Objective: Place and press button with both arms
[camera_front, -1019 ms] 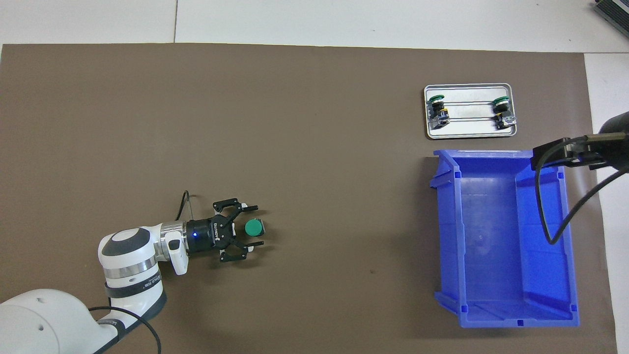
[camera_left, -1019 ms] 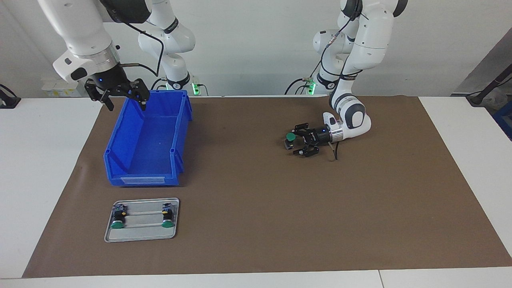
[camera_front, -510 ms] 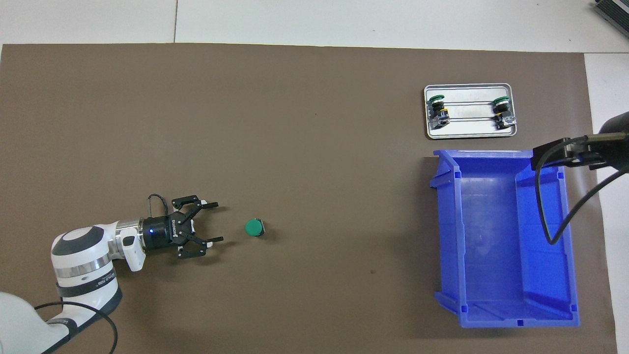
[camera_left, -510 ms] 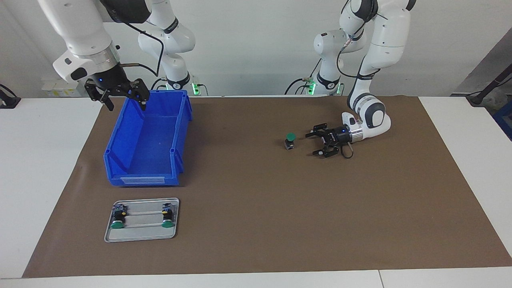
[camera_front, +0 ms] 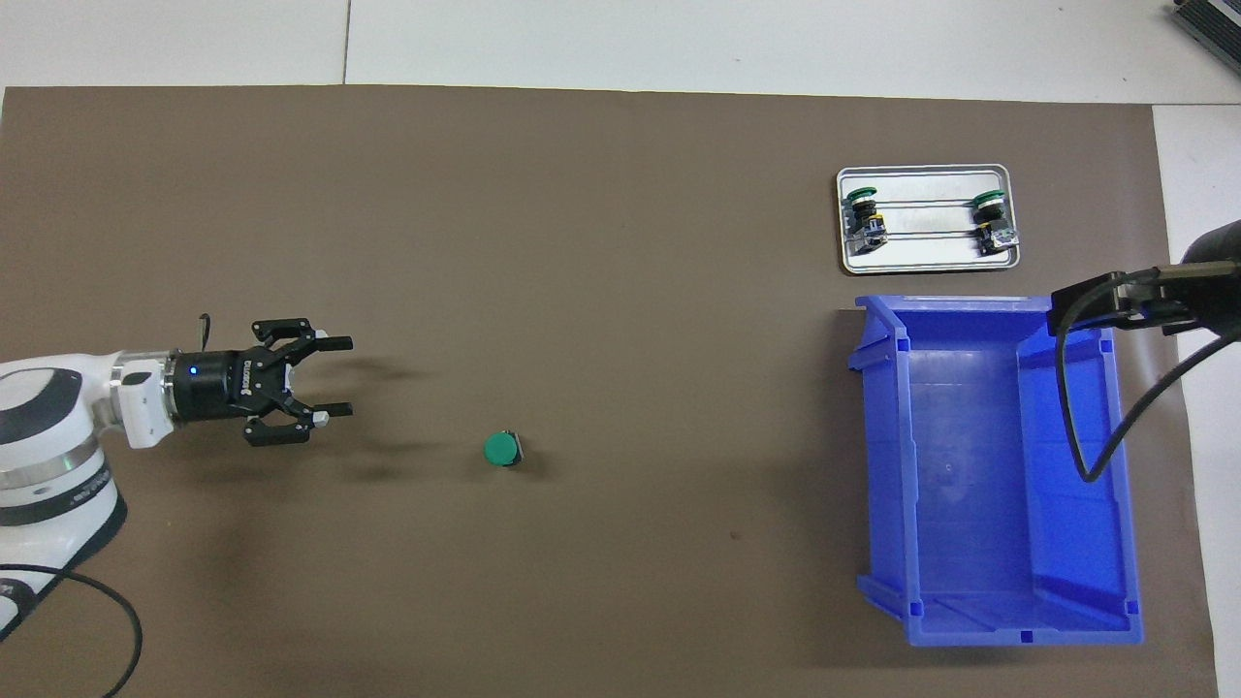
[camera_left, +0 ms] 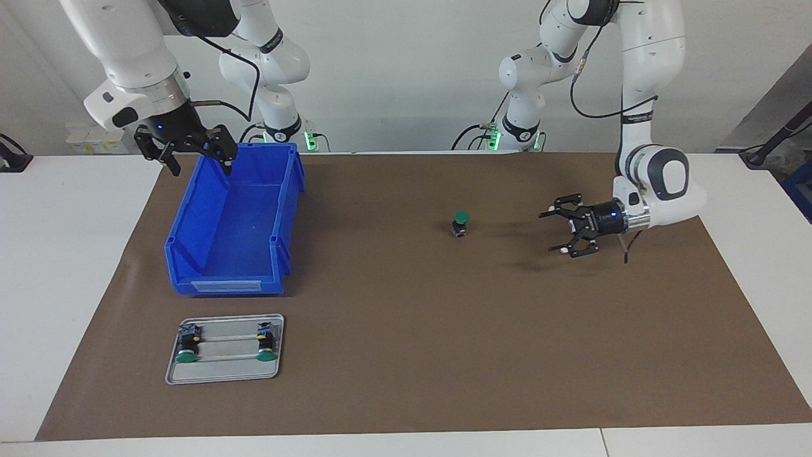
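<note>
In the facing view, the right gripper (camera_left: 193, 155) waits at about ten o'clock, jaws spread wide and empty over the bin (camera_left: 235, 222), likely parked clear of the work. A tray (camera_left: 225, 348) at seven o'clock carries two spare buttons. The button (camera_left: 460, 224) stands upright on the mat (camera_left: 444, 349) just past centre, green cap up, apparently set there ready for pressing. The left gripper (camera_left: 558, 231) hangs at three o'clock, jaws wide and empty, well apart from the button, which lies off its fingertips toward nine.
</note>
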